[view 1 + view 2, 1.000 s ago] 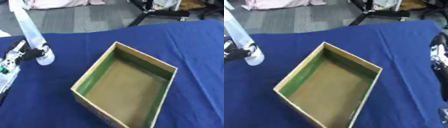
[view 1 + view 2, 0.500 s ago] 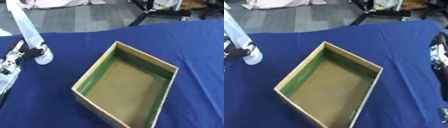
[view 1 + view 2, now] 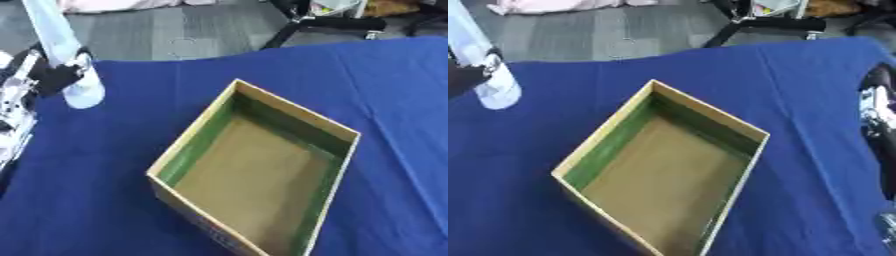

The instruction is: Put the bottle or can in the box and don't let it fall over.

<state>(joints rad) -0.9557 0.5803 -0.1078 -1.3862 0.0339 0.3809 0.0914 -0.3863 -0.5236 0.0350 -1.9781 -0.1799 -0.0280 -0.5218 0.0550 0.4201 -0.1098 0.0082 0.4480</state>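
Blue cloth (image 3: 105,165) covers the whole work table, faintly creased, and it fills most of both views. Nearest on it lies an open rectangular cardboard box (image 3: 341,135) with tan walls, a brown floor and a green band along the inside of its long sides; it sits askew, one corner pointing toward the robot, and holds nothing.

At the right edge of the right eye view the robot's right hand (image 3: 877,107) shows as a dark shape with silver parts beside the box; whether its fingers are straight or curled cannot be made out.

Farther back on the left, the left hand (image 3: 44,80), black with silver joints, is wrapped round a tall, pale translucent plastic bottle (image 3: 61,47). The bottle leans, its rounded lower end near the cloth, well apart from the box; that end does not touch the cloth.

Beyond the table's far edge lies grey flooring (image 3: 157,30), with a black chair base (image 3: 315,22) and a pinkish heap of fabric (image 3: 553,5) at the top.
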